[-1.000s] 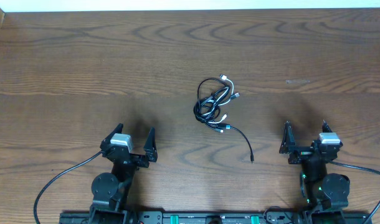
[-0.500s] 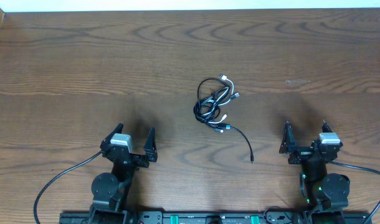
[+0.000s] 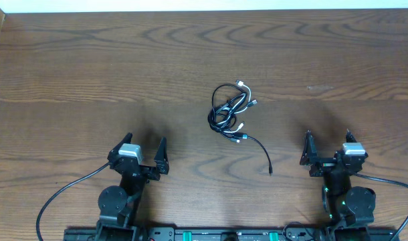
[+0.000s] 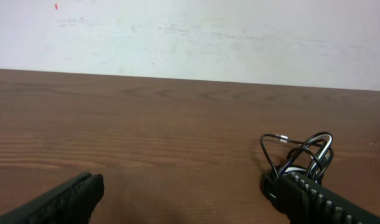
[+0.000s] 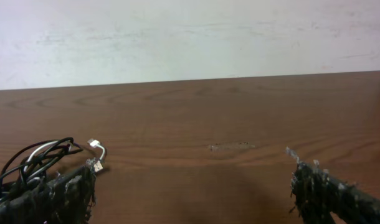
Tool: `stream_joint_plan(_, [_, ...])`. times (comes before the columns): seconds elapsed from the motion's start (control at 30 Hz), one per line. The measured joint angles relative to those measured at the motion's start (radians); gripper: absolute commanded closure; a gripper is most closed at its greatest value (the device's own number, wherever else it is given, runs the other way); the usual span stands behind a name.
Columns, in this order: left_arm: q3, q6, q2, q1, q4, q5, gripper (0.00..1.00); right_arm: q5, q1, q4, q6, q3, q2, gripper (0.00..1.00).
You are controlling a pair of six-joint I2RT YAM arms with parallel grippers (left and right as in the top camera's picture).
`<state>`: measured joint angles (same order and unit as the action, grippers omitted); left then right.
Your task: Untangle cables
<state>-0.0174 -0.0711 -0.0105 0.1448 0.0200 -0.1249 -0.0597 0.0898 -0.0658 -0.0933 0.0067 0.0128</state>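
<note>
Wood-grain counter (image 3: 70,67), white wall (image 4: 177,31) behind. Cables (image 3: 229,112) sit as one tight clump about mid-counter, slightly toward the right edge. One black tail (image 3: 261,150) trails out toward the near edge. Left hand (image 3: 145,142) and right hand (image 3: 328,137) are both parked at the near edge, jaws wide, holding nothing, well apart from the clump.

Risks, my read:
- Pinching the clump's middle grabs several cords at once, and a pull then tightens the knot.
- The whole bundle drags or lifts instead of separating.
- Plug ends (image 3: 242,84) snag in loops.
- Thin cord slips out of the grip.

Loose tail looks the safer first grab.
</note>
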Motion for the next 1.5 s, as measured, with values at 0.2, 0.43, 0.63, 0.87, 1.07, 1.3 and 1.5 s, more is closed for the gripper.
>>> stream_joint_plan(0.2, [0.0,0.0,0.0,0.0,0.002,0.022,0.07,0.0,0.0,0.0,0.0,0.0,0.0,0.01])
stream_joint_plan(0.43, [0.0,0.0,0.0,0.0,0.003,0.053,0.07,0.0,0.0,0.0,0.0,0.0,0.0,0.01])
stream_joint_plan(0.63, [-0.01,0.0,-0.001,0.0,0.023,0.061,0.07,0.0,0.0,0.0,0.0,0.0,0.0,0.01])
stream_joint_plan(0.87, [-0.014,0.0,-0.028,0.0,0.031,0.061,0.07,0.0,0.0,0.0,0.0,0.0,0.0,0.01])
stream_joint_plan(1.07, [-0.023,0.0,-0.058,0.0,0.045,0.061,0.07,0.0,0.0,0.0,0.0,0.0,0.0,0.01])
stream_joint_plan(1.3, [-0.112,0.0,-0.11,0.0,0.061,0.06,0.07,0.0,0.0,0.0,0.0,0.0,0.0,0.01])
stream_joint_plan(1.5, [-0.235,0.0,-0.204,0.0,0.116,0.06,0.07,0.0,0.0,-0.001,0.0,0.0,0.0,0.01])
